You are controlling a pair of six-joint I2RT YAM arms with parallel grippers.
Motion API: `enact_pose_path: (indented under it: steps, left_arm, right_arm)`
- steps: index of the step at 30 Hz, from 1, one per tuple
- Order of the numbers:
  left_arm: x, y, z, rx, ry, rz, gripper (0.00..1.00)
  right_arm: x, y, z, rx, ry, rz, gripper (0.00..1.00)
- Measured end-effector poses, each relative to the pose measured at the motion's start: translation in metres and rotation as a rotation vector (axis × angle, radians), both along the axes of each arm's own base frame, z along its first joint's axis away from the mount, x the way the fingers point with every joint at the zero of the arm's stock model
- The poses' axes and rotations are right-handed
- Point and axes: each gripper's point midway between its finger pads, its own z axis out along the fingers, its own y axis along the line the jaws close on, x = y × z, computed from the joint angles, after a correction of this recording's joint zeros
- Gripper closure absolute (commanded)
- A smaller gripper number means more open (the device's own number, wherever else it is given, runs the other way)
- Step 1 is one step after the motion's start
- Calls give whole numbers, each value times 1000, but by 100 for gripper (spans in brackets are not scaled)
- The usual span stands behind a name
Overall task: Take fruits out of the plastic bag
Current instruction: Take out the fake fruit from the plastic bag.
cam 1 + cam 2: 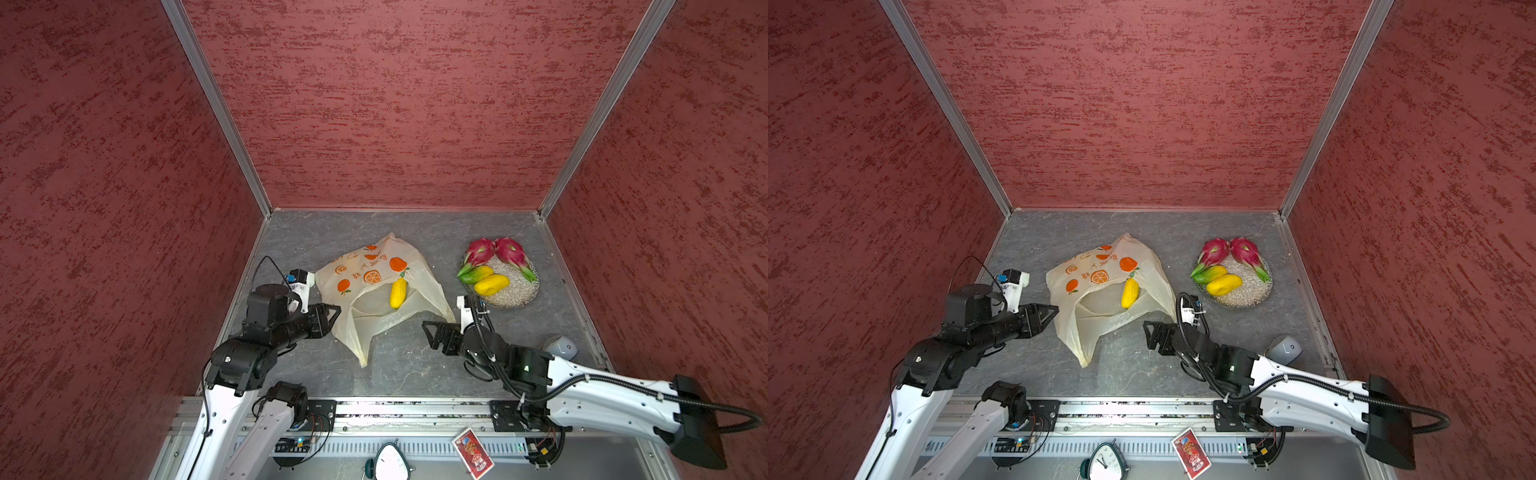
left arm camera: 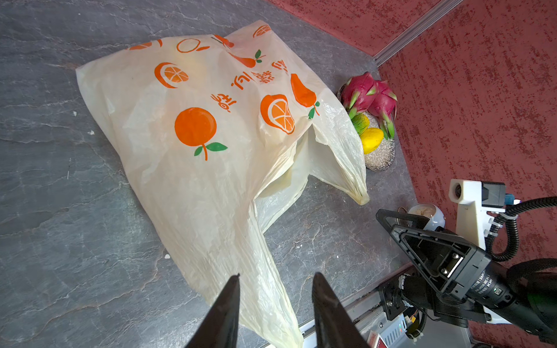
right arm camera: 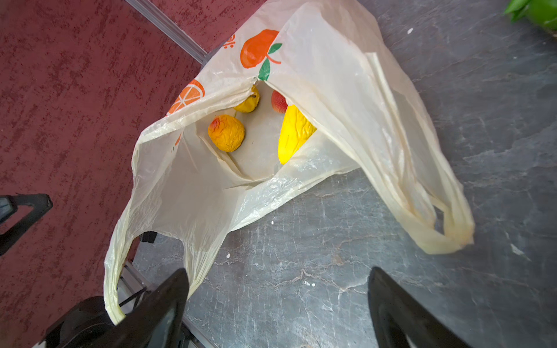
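The plastic bag [image 1: 374, 274] [image 1: 1100, 270] lies mid-table with its mouth gaping toward the front. Inside it, the right wrist view shows a yellow mango [image 3: 294, 135], an orange [image 3: 226, 132], a lemon-like fruit [image 3: 247, 101] and a red berry [image 3: 278, 101]. Two dragon fruits [image 1: 480, 251] and two mangoes [image 1: 491, 284] rest on the plate [image 1: 515, 297]. My left gripper [image 1: 337, 309] [image 2: 277, 275] is open at the bag's left edge, its fingers high above the table. My right gripper [image 1: 424, 325] [image 3: 278, 271] is open wide over bare table just in front of the bag's mouth.
A grey rounded object [image 1: 559, 347] sits near the right wall behind my right arm. Red walls close in the left, back and right sides. Beyond the front rail lie a red card [image 1: 471, 453] and a small clock [image 1: 390, 459].
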Motion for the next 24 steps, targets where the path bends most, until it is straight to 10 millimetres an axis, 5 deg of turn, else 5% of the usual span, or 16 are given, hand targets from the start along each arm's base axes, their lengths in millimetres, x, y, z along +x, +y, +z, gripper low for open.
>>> enact_pose_path:
  steps: [12,24]
  left_arm:
    - [3,-2,-8,2,42,-7,60]
    - [1,-2,-5,-1,23,-7,60]
  right_arm:
    - [34,84,17,-215,-13,141,26]
    - [84,85,-41,-432,156,119,33]
